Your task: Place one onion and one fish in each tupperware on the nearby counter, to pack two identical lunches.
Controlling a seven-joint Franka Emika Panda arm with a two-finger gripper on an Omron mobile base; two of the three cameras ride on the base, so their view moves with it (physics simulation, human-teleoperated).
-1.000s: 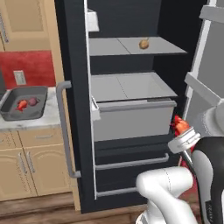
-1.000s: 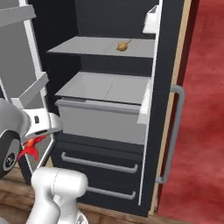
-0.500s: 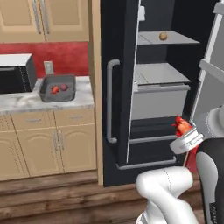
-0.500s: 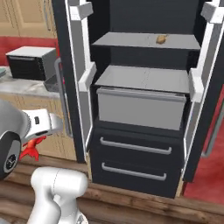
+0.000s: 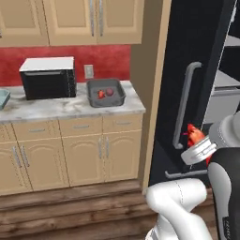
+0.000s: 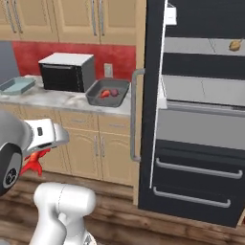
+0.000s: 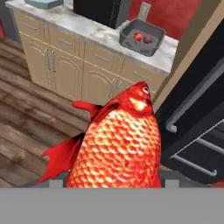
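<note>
Beside the fridge (image 6: 201,119), counter (image 5: 70,108) carries microwave (image 5: 48,77) and grey tupperware (image 5: 106,93).

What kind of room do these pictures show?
Most likely a home kitchen, rendered: wooden cabinets under a marble counter, a black microwave on it, and an open dark fridge beside.

Wall cabinets above the worktop (image 5: 70,108); the microwave (image 5: 48,77) stands left of the grey tupperware (image 5: 106,93), fridge door (image 5: 187,84) right.
</note>
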